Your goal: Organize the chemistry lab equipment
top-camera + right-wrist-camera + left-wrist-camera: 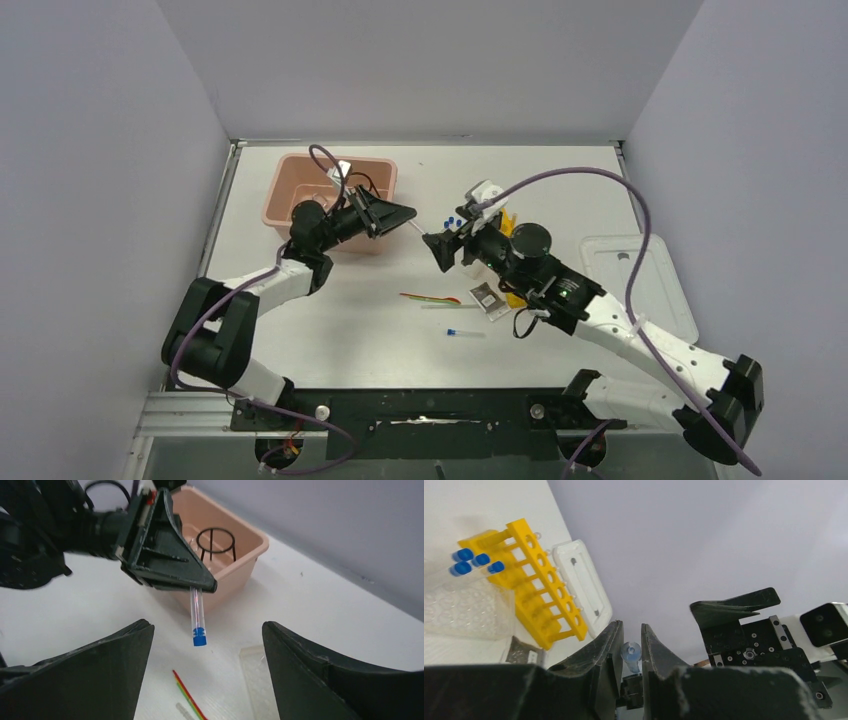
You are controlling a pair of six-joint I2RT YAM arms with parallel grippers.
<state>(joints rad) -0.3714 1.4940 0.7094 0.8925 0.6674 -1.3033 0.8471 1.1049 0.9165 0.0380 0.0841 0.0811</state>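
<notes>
Handover height over the table [560,190]: my left fingers [606,645] are pinched nearly closed on a blue-capped clear tube [196,607]. They grip it near its closed end, cap pointing toward the right arm, just off the front corner of the pink tub [235,577] where the black wire ring [215,540] stands. My right fingers [100,670] gape wide on either side of the tube's capped end, touching nothing and holding nothing. On the right arm's side, the yellow holed rack [544,595] lies just beside the clear tube rack [464,610], which carries more capped tubes [474,560] — the white lid [581,580] sits beyond. Thin coloured sticks [430,297] and one loose tube [463,333] lie on the table between the arms.
</notes>
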